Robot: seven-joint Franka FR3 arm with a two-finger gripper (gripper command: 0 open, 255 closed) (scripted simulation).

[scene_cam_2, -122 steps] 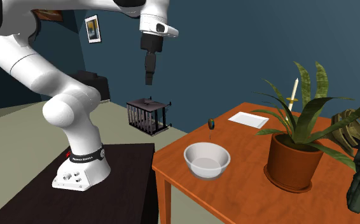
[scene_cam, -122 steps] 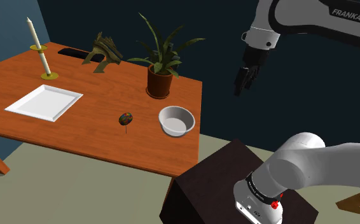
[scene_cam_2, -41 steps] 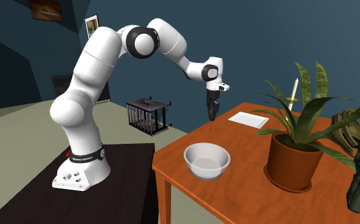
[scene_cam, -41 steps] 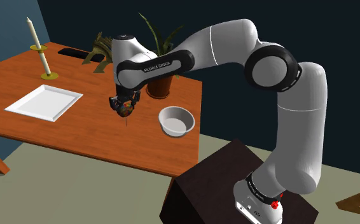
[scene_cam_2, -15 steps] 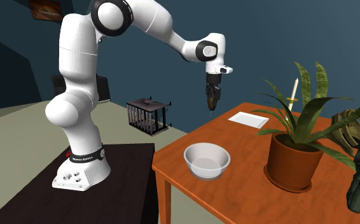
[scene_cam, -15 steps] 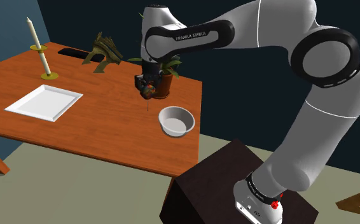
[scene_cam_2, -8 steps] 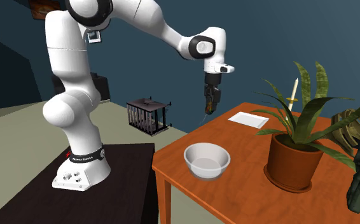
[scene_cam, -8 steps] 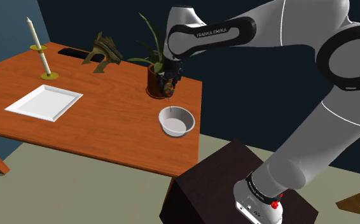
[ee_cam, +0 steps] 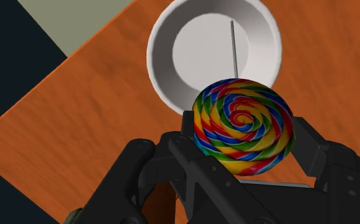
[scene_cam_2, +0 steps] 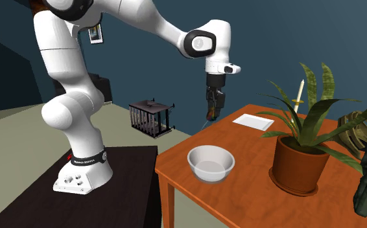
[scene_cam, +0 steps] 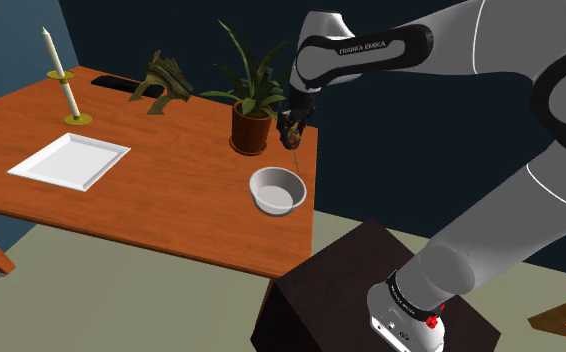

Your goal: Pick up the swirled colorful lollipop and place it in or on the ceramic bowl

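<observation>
Orange-brown wood table [scene_cam: 151, 205] takes up most of the scene, and my white arm [scene_cam: 491, 40] reaches out over it. A potted plant [scene_cam: 251, 110] sits just past the white bowl [scene_cam: 277, 190], with a flat white tray [scene_cam: 69, 160] well off to the shoulder view's left. My gripper [scene_cam_2: 212, 111] hangs in the air above the bowl, fingers clamped tight on the rainbow-swirl lollipop [ee_cam: 243, 126]. Its thin stick [ee_cam: 234, 48] points down, lined up over the bowl's inside in the wrist view.
</observation>
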